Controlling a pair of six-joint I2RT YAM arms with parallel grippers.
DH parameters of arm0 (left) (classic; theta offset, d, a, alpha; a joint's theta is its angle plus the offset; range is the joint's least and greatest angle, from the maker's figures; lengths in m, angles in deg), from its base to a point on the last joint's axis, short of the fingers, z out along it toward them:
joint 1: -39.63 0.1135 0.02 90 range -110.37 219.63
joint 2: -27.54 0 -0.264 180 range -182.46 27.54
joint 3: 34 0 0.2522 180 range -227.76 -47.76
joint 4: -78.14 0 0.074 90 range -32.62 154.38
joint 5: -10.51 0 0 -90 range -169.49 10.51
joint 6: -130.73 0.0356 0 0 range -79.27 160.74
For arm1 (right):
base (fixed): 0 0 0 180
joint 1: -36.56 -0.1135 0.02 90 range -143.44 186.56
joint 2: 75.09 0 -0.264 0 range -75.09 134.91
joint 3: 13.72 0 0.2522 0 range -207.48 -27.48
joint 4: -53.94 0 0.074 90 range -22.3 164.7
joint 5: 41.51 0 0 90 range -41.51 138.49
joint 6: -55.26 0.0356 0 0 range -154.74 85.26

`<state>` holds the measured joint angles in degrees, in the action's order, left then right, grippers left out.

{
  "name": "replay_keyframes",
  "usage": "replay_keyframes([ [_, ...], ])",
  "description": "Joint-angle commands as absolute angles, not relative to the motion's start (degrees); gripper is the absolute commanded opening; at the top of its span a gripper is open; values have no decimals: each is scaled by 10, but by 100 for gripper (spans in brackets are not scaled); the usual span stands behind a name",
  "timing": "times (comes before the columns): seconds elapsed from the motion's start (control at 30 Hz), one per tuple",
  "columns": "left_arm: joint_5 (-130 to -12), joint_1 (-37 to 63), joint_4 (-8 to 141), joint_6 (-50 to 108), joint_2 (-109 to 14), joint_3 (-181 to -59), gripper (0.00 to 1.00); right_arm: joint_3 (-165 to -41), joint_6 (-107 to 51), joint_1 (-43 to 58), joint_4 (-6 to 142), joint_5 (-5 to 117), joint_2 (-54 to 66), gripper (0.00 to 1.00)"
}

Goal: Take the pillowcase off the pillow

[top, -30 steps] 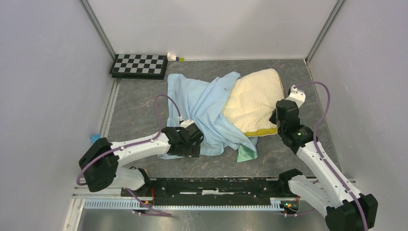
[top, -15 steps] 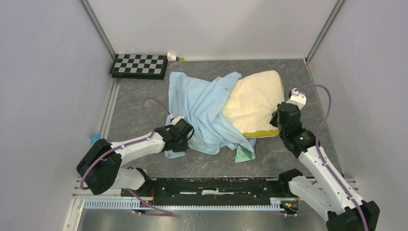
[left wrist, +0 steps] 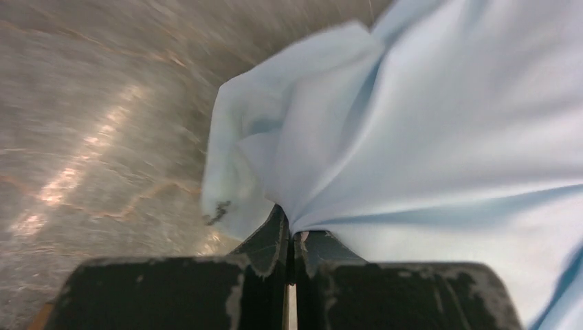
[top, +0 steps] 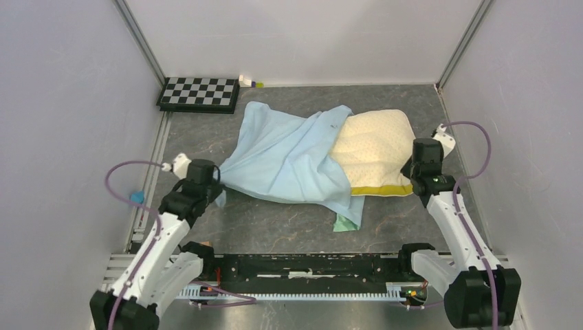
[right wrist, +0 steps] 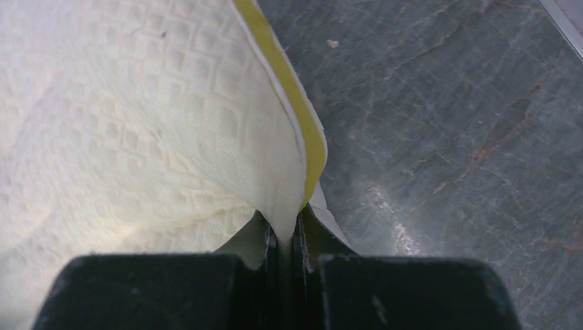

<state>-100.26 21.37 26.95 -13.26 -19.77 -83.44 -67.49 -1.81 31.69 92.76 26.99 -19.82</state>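
This is a robotics lab cell: plain pale walls (top: 295, 38) box in a grey marbled table (top: 289, 220), with a checkerboard (top: 199, 94) in the far left corner and a black rail (top: 302, 265) along the near edge.

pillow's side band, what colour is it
Mustard yellow; the side band shows best in the right wrist view.

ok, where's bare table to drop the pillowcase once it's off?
Biggest bare table: the near strip between the pillowcase and the base rail. Smaller: far-left, between the checkerboard and the pillowcase; far strip behind the pillow. Crowded: centre, and the right edge by the right arm.
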Motion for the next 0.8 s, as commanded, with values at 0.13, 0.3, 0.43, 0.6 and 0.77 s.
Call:
replay_keyframes([
  [0.13, -1203, 344, 157, -208, -97, -901, 2, -709, 21, 438, 922, 219, -188, 0],
  [0.3, -1216, 345, 187, -186, -143, -937, 2, -670, 17, 440, 884, 237, -212, 0],
  [0.43, -1048, 345, 281, -90, -197, -938, 29, -651, -7, 440, 847, 313, -228, 0],
  [0.6, -754, 326, 364, -18, -241, -927, 79, -605, -35, 440, 800, 420, -249, 0],
  [0.77, -765, 162, 368, 60, -247, -952, 100, -573, -68, 440, 768, 482, -270, 0],
])
